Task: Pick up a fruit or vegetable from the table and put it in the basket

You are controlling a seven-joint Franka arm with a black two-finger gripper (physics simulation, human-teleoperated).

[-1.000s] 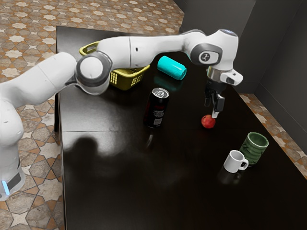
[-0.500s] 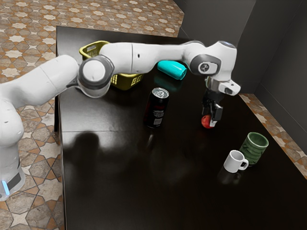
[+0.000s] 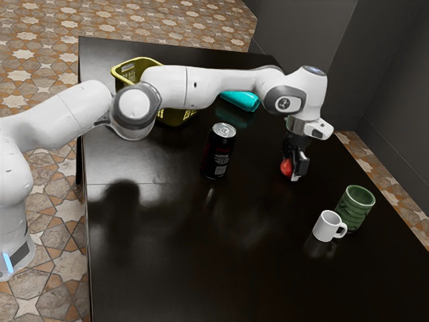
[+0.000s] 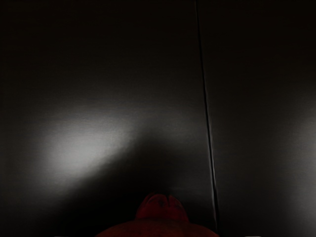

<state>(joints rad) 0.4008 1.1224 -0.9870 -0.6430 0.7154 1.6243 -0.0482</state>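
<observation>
The pincer [image 3: 293, 173] had come down since the earliest picture: then it hung above the red fruit [image 3: 287, 166], and now it was low over the table [image 3: 167, 255] with the fruit at its tips. Whether it had clamped on the fruit or was only set around it, I could not tell from this side. In the wrist view the fruit's lobed end showed at the lower edge, so the hand was fairly over it.

The fruit itself had barely shifted in the exterior view, and no clear lift showed. For the task, that meant the reach was done, or nearly so, and the grip was the matter in hand. A firm hold had to come before any raising; a round, smooth thing like this could roll or slip out if pinched off its middle.

Further out, nothing else had moved. The black can [image 3: 219, 151] stood upright toward the exterior view's left, between the fruit and the near part of the arm [image 3: 201, 86]. The white mug [image 3: 327, 227] and green cup [image 3: 355, 206] were close together on the other side. The blue cup [image 3: 242, 100] lay on its side near the yellow basket [image 3: 175, 117], partly behind the arm, where the fruit still had to go.
</observation>
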